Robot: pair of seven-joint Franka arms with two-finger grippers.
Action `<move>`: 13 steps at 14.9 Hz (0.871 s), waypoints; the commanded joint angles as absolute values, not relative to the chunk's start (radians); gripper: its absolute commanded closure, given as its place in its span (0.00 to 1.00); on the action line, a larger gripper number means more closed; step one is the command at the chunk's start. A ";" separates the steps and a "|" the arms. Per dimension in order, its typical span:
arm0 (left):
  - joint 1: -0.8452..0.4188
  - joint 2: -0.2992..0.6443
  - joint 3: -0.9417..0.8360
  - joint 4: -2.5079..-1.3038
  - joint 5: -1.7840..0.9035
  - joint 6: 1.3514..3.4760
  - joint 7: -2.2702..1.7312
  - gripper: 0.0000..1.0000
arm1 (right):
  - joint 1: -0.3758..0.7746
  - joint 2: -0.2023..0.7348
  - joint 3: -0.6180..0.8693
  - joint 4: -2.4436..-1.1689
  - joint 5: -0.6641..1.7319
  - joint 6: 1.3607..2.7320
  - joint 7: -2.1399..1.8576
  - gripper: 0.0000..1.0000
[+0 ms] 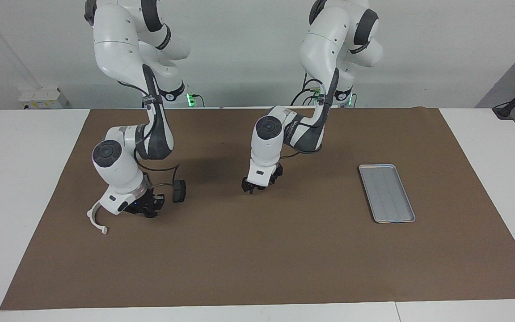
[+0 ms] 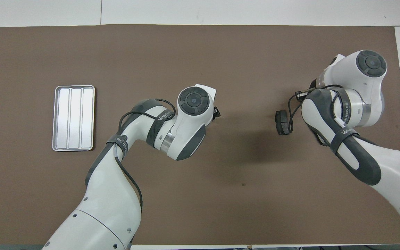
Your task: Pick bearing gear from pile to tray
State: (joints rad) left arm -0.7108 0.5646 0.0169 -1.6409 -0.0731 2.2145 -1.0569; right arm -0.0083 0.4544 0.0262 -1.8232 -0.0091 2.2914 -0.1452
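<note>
The bearing gear is not plain to see. I judge that it is one of the small dark pieces of the pile (image 1: 103, 231), at the right arm's end of the mat (image 1: 257, 264), well apart from the tray (image 1: 386, 192) at the left arm's end.

The right gripper (image 1: 148, 210) is low on the pile, just beside the bracket (image 1: 89, 215), with its jaws still closing. Whether the gear is between them is hidden. The left gripper (image 1: 252, 188) waits over bare mat near the middle, jaws apart.

What could go wrong:
- The jaws may close on nothing, because the piece is tiny and can slip out sideways.
- A round, hard piece could roll away on the mat if it is pinched off its middle.
- The gripper could drag the bracket when it rises, because the bracket lies so close.
- On the long way to the tray, a weak grip could drop the piece.

The bracket is a thin white plastic arc. The tray is flat grey metal with a low rim, rounded corners and lengthwise ridges. The mat is brown and matt.
</note>
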 commanded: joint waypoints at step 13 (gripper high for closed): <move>-0.744 0.512 0.038 -1.717 -0.083 2.243 -1.095 0.99 | 0.061 0.440 0.043 -1.399 -0.009 1.843 0.010 1.00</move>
